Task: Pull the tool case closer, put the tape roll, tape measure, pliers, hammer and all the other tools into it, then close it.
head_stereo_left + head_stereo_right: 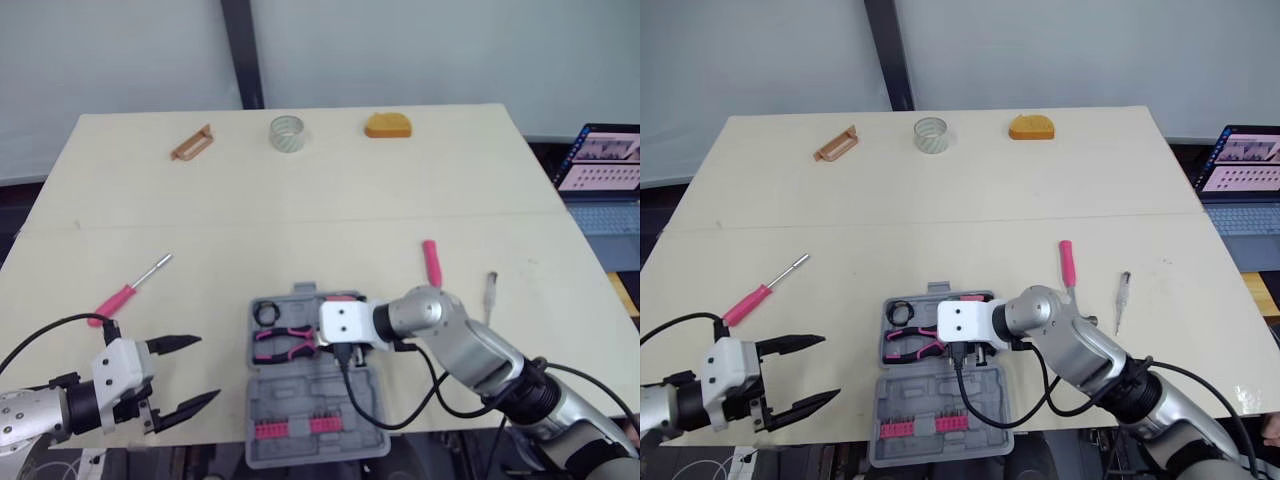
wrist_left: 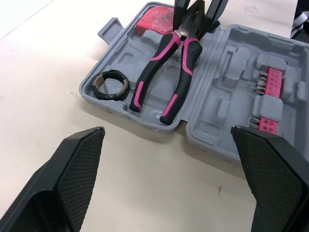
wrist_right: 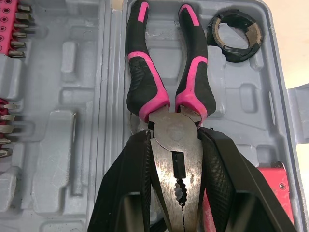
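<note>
Pale surface [image 1: 300,200] holds the open case [image 1: 300,398] near the front edge, where the right pincer [image 3: 175,138] squeezes the pliers [image 1: 285,343] by their metal head, likely to lay them in their slot, while the left pincer [image 1: 203,368] hangs wide open beside it, ready for another tool.

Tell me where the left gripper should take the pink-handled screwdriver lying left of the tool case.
On the screwdriver, grip the pink handle, its thickest part and nearest the open left gripper. Come from above, fingers across it: it lies flat, diagonal.
</note>
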You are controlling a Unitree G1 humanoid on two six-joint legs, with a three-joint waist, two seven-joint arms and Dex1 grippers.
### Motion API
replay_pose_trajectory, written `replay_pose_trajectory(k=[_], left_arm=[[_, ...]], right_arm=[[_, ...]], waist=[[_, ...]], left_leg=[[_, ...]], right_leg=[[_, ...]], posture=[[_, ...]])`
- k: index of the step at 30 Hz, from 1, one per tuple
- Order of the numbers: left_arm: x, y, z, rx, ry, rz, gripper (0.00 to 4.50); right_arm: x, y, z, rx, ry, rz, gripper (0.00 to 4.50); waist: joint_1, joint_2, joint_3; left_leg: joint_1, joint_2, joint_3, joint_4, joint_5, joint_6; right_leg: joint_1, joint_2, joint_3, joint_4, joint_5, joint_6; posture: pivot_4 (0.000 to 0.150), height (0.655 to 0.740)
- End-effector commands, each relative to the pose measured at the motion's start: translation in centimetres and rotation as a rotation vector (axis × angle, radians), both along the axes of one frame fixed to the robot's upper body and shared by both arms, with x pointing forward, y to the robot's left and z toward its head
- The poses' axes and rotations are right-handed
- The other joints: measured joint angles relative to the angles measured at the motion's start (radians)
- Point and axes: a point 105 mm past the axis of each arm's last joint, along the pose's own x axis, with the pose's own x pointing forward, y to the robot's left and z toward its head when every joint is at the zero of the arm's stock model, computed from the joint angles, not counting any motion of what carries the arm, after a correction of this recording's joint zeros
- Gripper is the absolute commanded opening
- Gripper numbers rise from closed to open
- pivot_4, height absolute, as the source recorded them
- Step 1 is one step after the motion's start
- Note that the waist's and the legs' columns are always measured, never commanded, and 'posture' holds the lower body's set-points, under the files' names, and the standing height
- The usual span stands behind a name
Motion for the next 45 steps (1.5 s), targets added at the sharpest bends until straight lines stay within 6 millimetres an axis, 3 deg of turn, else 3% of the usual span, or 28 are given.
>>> replay_pose_trajectory(k=[1, 19, 26, 31, 34, 37, 38, 39, 40, 42, 45], left_arm=[[-0.3, -0.4, 0.6, 0.002, -0.016, -0.026, 4.5], [-0.2, -0.7, 0.5, 0.005, -0.005, -0.03, 4.5], [-0.2, -0.7, 0.5, 0.005, -0.004, -0.029, 4.5], [-0.1, -0.7, 0.4, 0.003, -0.006, -0.026, 4.5], [0.0, -0.8, 0.4, 0.001, -0.008, -0.024, 4.5], [0.1, -0.8, 0.4, 0.0, -0.01, -0.022, 4.5], [0.2, -0.8, 0.4, 0.0, -0.011, -0.021, 4.5], [0.2, -0.8, 0.3, 0.0, -0.012, -0.02, 4.5], [0.2, -0.8, 0.3, 0.0, -0.013, -0.019, 4.5], [0.3, -0.8, 0.4, 0.0, -0.013, -0.018, 4.5], [0.3, -0.8, 0.3, 0.0, -0.011, -0.018, 4.5]], right_arm=[[-0.2, 0.4, 0.4, 0.02, -0.024, 0.012, 0.97], [-0.6, 0.6, -0.4, 0.012, -0.001, 0.018, 0.97], [-0.4, 0.8, 0.2, 0.037, -0.008, 0.005, 4.28], [0.2, 1.0, 1.1, 0.111, -0.009, -0.024, 4.4], [0.9, 1.4, 1.6, 0.199, 0.008, -0.059, 3.53], [0.6, 1.9, 1.7, 0.289, 0.061, -0.045, 2.13], [0.4, 2.0, 1.5, 0.308, 0.085, -0.042, 1.44], [0.2, 2.0, 1.3, 0.32, 0.102, -0.039, 1.16], [-0.3, 2.1, 0.9, 0.329, 0.13, -0.021, 0.48], [-0.9, 2.4, 0.5, 0.353, 0.179, -0.005, 0.08], [-1.6, 2.8, -0.1, 0.376, 0.243, -0.004, 0.08]], waist=[[0.0, 0.0, 0.0], [0.001, 0.0, 0.0], [0.001, 0.0, 0.0], [0.001, 0.0, 0.0], [0.0, 0.0, 0.0], [0.0, 0.0, 0.0], [0.0, 0.0, 0.0], [0.0, 0.0, 0.0], [0.0, 0.0, 0.0], [0.0, 0.0, 0.0], [0.0, 0.0, 0.0]], left_leg=[[0.0, 0.0, 0.0, 0.0, 0.0, 0.0], [0.0, 0.0, 0.0, 0.0, 0.0, 0.0], [0.0, 0.0, 0.0, 0.0, 0.0, 0.0], [0.0, 0.0, 0.0, 0.0, 0.0, 0.0], [0.001, 0.0, 0.0, 0.0, 0.0, 0.0], [0.001, 0.0, 0.0, -0.001, 0.0, 0.0], [0.001, 0.0, 0.0, -0.001, 0.0, 0.0], [0.001, 0.0, 0.0, -0.001, 0.0, 0.0], [0.001, 0.0, 0.0, -0.001, 0.0, 0.0], [0.001, 0.0, 0.0, 0.0, 0.0, 0.0], [0.001, 0.0, 0.0, 0.0, 0.0, 0.0]], right_leg=[[0.0, 0.0, 0.0, 0.0, 0.0, 0.0], [0.0, 0.0, 0.0, -0.001, 0.0, 0.0], [0.0, 0.0, 0.0, -0.004, 0.0, 0.0], [0.0, 0.0, 0.0, -0.004, 0.0, 0.0], [0.001, 0.0, 0.0, -0.004, 0.0, 0.0], [0.001, 0.0, 0.0, -0.004, 0.0, 0.0], [0.001, 0.0, 0.0, -0.004, 0.0, 0.0], [0.001, 0.0, 0.0, -0.004, 0.0, 0.0], [0.001, 0.0, 0.0, -0.004, 0.0, 0.0], [0.001, 0.0, 0.0, -0.004, 0.0, 0.0], [0.001, 0.0, 0.001, -0.003, 0.0, 0.0]], posture=[[0.15, 0.74], [0.15, 0.74], [0.15, 0.74], [0.15, 0.74], [0.15, 0.74], [0.15, 0.74], [0.15, 0.74], [0.15, 0.74], [0.15, 0.74], [0.15, 0.74], [0.15, 0.74]])
